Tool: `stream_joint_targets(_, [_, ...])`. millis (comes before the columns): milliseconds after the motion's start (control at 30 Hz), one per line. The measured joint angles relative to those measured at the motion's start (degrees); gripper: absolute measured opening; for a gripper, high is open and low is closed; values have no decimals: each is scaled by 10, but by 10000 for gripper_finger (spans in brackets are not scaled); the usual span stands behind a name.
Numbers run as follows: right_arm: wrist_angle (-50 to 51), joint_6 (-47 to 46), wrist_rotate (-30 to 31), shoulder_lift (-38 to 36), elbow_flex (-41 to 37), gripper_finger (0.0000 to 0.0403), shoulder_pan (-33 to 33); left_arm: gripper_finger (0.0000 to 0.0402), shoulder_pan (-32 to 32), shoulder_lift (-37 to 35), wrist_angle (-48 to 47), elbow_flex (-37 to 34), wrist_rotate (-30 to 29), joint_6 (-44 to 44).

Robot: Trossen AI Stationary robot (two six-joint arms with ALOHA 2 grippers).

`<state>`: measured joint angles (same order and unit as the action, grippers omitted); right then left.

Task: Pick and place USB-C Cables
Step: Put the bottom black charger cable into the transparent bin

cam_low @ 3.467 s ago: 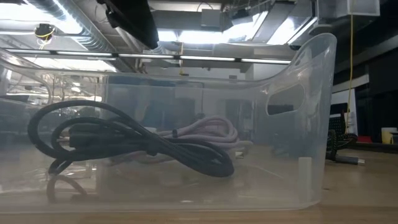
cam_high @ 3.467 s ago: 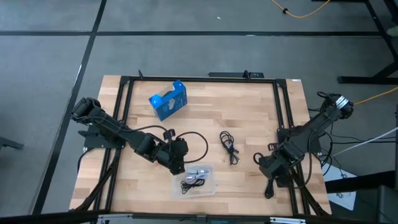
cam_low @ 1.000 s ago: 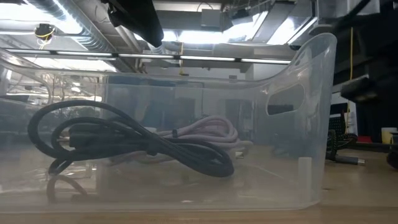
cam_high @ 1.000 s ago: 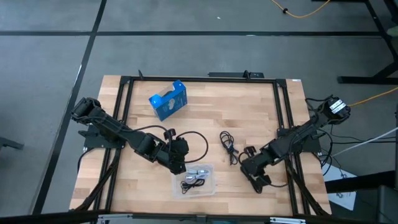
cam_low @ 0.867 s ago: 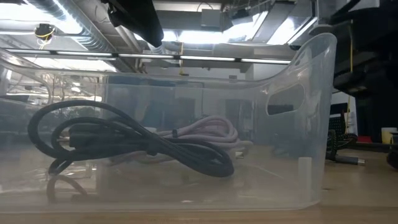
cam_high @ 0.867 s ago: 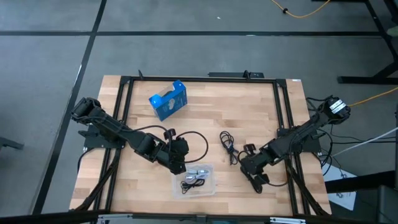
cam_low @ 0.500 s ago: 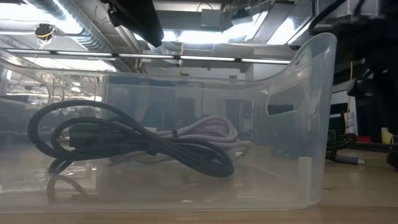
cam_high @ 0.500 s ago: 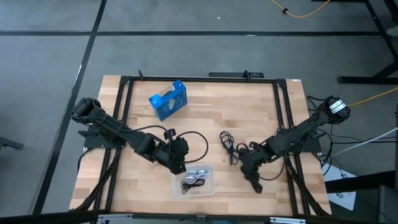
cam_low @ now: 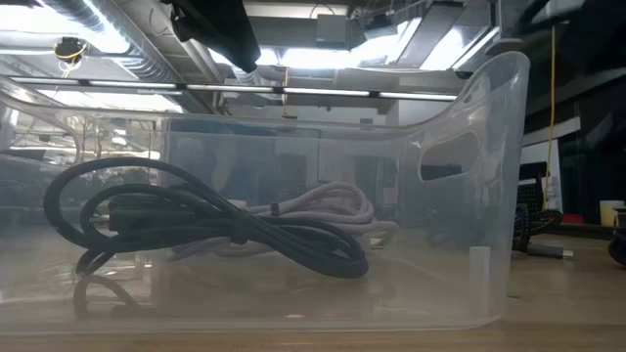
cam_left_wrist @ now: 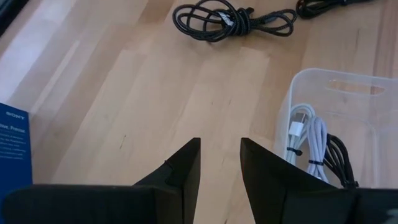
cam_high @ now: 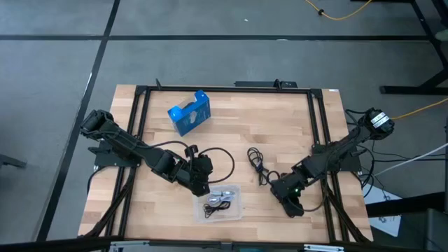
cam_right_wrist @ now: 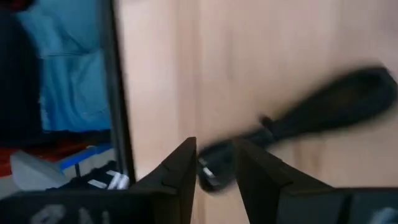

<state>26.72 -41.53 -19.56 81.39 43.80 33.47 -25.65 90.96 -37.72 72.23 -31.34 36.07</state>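
One black USB-C cable (cam_high: 258,166) lies bundled on the bare wood at mid table, also in the left wrist view as the black cable (cam_left_wrist: 230,18). The clear tray (cam_high: 236,211) near the front edge holds a black cable (cam_low: 215,230) and a light grey cable (cam_low: 323,205). My left gripper (cam_high: 201,184) hangs open just left of the tray's far corner, over bare wood (cam_left_wrist: 220,146). My right gripper (cam_high: 288,199) is right of the loose black cable, open, low over the table. A blurred dark long thing (cam_right_wrist: 329,106) lies beyond its fingertips (cam_right_wrist: 216,155); I cannot tell what it is.
The blue box (cam_high: 189,112) stands at the far left of the table. A black metal frame (cam_high: 318,140) runs along the table's sides. A loop of black cord (cam_high: 222,159) hangs by the left wrist. Bare wood lies between the box and the loose cable.
My right gripper has come in from the table's right edge toward the loose black cable, and its wrist has turned along the way. The left arm, the tray and the cables have stayed where they were.
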Motion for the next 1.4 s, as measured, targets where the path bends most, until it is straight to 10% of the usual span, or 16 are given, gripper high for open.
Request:
stream_joint_targets(800, [30,104,-69,92,0,108,-67,105,0,0,5,0,-12,9])
stream_joint_targets(1400, [125,133,183,92,0,108,-154,105,0,7,6,0,-20,26])
